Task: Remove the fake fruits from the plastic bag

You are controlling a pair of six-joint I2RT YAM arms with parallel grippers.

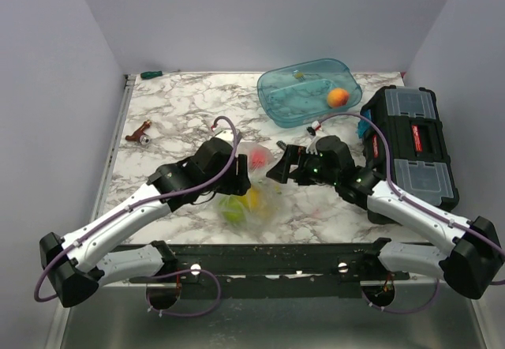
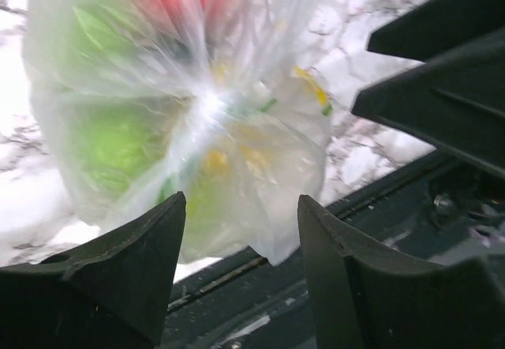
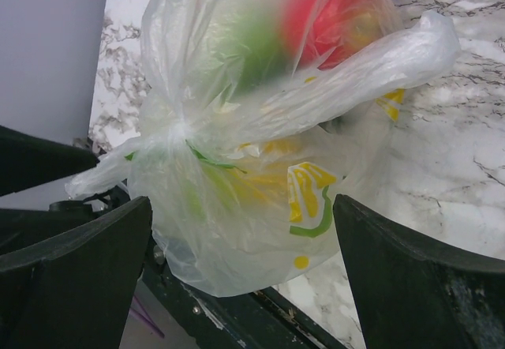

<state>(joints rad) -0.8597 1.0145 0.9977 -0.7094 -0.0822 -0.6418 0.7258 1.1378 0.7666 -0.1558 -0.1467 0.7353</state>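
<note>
Black fingers of the left gripper (image 2: pixel 241 207) stand apart, holding nothing, with the plastic bag (image 2: pixel 260 167) just beyond them. The right gripper (image 3: pixel 243 203) is wide open, facing the bag. The tied bag lies mid-frame on the marble table (image 1: pixel 173 104), with red, green and yellow fake fruits (image 1: pixel 233 209) inside.

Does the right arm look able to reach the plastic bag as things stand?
Probably yes: the right gripper is open and the plastic bag sits just ahead of it, with nothing between.
</note>
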